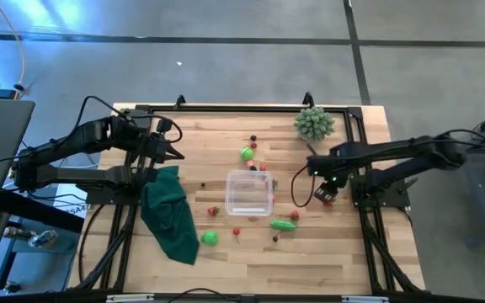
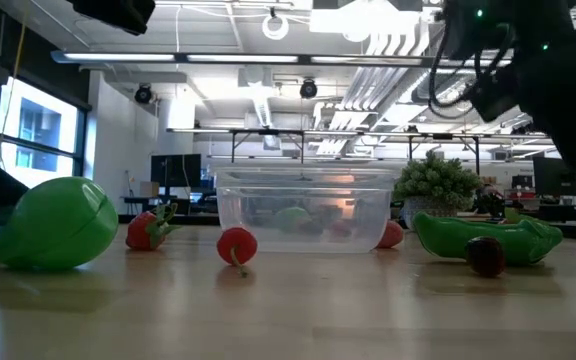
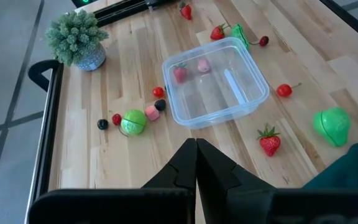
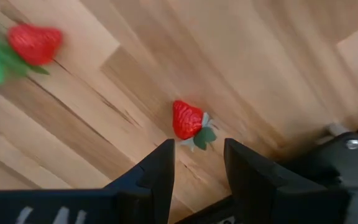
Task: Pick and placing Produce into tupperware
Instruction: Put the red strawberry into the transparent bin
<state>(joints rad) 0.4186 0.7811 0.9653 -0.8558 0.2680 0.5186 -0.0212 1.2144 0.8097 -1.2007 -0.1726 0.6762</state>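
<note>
The clear tupperware (image 1: pixel 249 192) stands mid-table; in the left wrist view the tupperware (image 3: pixel 216 81) is empty, and a red strawberry (image 3: pixel 179 73) and a pink piece (image 3: pixel 202 65) outside it show through its clear wall. Produce lies scattered around it: two green round pieces (image 1: pixel 247 153) (image 1: pixel 210 238), a green pod (image 1: pixel 283 225), and small red strawberries and cherries. My right gripper (image 4: pixel 197 158) is open, right of the tupperware and above a strawberry (image 4: pixel 188 119) that lies on the wood just beyond its fingertips. My left gripper (image 3: pixel 196 149) is shut and waits at the table's left (image 1: pixel 171 151).
A dark green cloth (image 1: pixel 171 210) lies left of the tupperware, under the left arm. A pale green spiky plant (image 1: pixel 314 124) stands at the far edge. A black frame (image 1: pixel 226 109) runs along the table's edges. Bare wood shows along the near edge.
</note>
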